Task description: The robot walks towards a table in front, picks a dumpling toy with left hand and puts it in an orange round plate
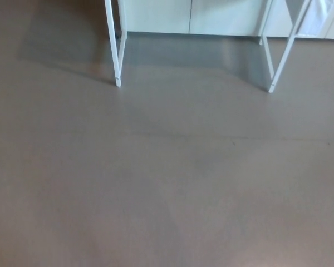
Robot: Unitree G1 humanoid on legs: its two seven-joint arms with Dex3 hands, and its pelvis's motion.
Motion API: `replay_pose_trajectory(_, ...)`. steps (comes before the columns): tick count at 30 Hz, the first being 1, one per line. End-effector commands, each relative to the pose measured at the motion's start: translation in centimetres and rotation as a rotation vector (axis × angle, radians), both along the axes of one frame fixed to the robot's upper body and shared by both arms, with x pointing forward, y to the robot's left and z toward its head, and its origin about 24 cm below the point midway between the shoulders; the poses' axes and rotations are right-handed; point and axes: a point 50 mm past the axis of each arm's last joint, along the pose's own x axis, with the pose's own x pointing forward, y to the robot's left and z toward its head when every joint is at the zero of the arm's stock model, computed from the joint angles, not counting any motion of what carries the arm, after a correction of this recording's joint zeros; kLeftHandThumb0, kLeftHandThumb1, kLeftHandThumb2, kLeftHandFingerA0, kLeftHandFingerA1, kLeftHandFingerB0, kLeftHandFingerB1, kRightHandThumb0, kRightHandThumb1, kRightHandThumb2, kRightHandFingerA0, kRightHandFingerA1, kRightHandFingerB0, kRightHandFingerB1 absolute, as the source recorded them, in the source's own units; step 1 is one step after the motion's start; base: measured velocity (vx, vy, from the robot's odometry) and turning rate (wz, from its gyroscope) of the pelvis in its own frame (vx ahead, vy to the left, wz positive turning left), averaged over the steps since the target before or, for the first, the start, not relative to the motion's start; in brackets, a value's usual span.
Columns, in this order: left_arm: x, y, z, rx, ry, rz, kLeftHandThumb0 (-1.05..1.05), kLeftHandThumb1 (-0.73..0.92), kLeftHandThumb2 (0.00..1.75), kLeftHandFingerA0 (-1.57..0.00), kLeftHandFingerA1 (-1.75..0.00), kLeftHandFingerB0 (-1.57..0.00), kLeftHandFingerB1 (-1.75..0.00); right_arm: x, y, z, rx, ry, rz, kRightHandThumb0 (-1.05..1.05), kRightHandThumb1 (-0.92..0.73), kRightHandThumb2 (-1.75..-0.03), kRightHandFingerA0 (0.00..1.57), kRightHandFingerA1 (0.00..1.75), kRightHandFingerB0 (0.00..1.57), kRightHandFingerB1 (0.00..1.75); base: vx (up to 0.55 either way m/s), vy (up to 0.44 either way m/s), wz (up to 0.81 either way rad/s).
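Looking down from my head camera, I see mostly floor (167, 189), a plain grey-brown surface that fills nearly the whole view, with a faint seam line running across it about midway up. Neither my left robot hand nor my right robot hand shows anywhere in the view, so I cannot tell whether either is open, closed or gripping anything. At the top of the view stand the white metal legs of the bench: the left leg frame (118, 50) comes down to the floor at the upper left, and the right leg frame (275, 61) slants down to the floor at the upper right, well apart from the first. Only these legs are visible; the bench top lies above the upper edge of the view, so I cannot see the dumpling toy or the orange round plate, and cannot say where they lie. Behind the legs a row of pale cabinet doors (189, 16) runs along the top edge, meeting the floor in a straight line. A darker shadowed patch lies on the floor between and beside the legs
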Motion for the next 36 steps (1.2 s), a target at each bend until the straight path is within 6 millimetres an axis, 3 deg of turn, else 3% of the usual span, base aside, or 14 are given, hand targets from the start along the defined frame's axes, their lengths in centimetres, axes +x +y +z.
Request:
replay_pose_trajectory(1,0.07,0.05,0.08,0.029,0.0,-0.038,-0.13,0.5,0.55,-0.84,-0.62,-0.54,-0.38,0.11,-0.46,0.34,-0.033,-0.002,0.029,-0.13,-0.49,-0.54,0.71,0.47,0.39,0.33,0.39,-0.213,0.15)
replay_pose_trajectory(2,0.07,0.05,0.07,0.032,0.003,-0.041,-0.13,0.5,0.55,-0.84,-0.62,-0.54,-0.38,0.12,-0.46,0.34,-0.036,0.0,0.033,-0.13,-0.49,-0.54,0.71,0.47,0.39,0.33,0.43,-0.182,0.6)
replay_pose_trajectory(3,0.08,0.04,0.07,0.037,0.003,-0.049,-0.11,0.48,0.54,-0.91,-0.98,-0.53,-0.38,0.19,-0.45,0.36,-0.04,0.002,0.039,-0.12,-0.5,-0.55,0.72,0.47,0.38,0.33,0.48,-0.222,0.25)
replay_pose_trajectory(7,0.07,0.06,0.08,0.028,0.005,-0.05,-0.13,0.48,0.55,-0.94,-1.18,-0.51,-0.38,-0.06,-0.41,0.18,-0.015,-0.003,-0.021,-0.14,-0.49,-0.54,0.76,0.46,0.39,0.33,0.38,-0.173,0.03)
replay_pose_trajectory(9,0.1,0.05,0.1,0.045,0.013,-0.082,-0.26,0.42,0.63,-0.98,-1.14,-0.49,-0.44,-0.11,-0.36,0.12,-0.014,-0.002,-0.025,-0.14,-0.5,-0.54,0.76,0.46,0.39,0.33,0.31,-0.03,-0.11)
replay_pose_trajectory(11,0.18,0.06,0.13,0.053,0.015,-0.097,-0.17,0.48,0.55,-0.94,-1.17,-0.5,-0.37,-0.03,-0.34,0.13,-0.01,-0.007,-0.029,-0.12,-0.5,-0.54,0.7,0.45,0.39,0.33,0.29,0.02,-0.18)
replay_pose_trajectory(16,0.3,0.05,0.17,0.06,0.012,-0.106,-0.16,0.48,0.55,-0.9,-1.14,-0.51,-0.37,0.23,-0.33,0.23,-0.008,-0.012,-0.024,-0.11,-0.5,-0.54,0.73,0.46,0.39,0.33,0.35,0.107,-0.19)
replay_pose_trajectory(21,0.27,-0.01,0.11,0.049,0.005,-0.083,-0.21,0.44,0.61,-0.99,-1.18,-0.5,-0.43,0.32,-0.26,0.2,-0.018,-0.002,-0.01,-0.15,-0.46,-0.54,0.76,0.47,0.39,0.33,0.48,0.153,-0.26)
replay_pose_trajectory(25,0.25,0.0,0.13,0.053,0.008,-0.098,-0.22,0.45,0.62,-0.96,-1.18,-0.5,-0.43,0.3,-0.2,0.17,-0.011,-0.005,-0.016,-0.14,-0.46,-0.53,0.74,0.47,0.39,0.34,0.41,0.11,0.11)
replay_pose_trajectory(26,0.17,-0.01,0.11,0.061,0.015,-0.11,-0.16,0.48,0.55,-0.92,-1.16,-0.52,-0.38,0.28,-0.18,0.15,-0.018,-0.001,-0.005,-0.14,-0.47,-0.54,0.75,0.46,0.4,0.33,0.36,0.014,0.18)
replay_pose_trajectory(36,-0.34,-0.06,-0.04,0.086,0.045,-0.15,-0.2,0.48,0.55,-0.94,-1.15,-0.51,-0.37,-0.09,-0.11,-0.01,-0.032,0.016,0.019,-0.13,-0.5,-0.55,0.69,0.45,0.41,0.34,0.45,-0.135,0.2)
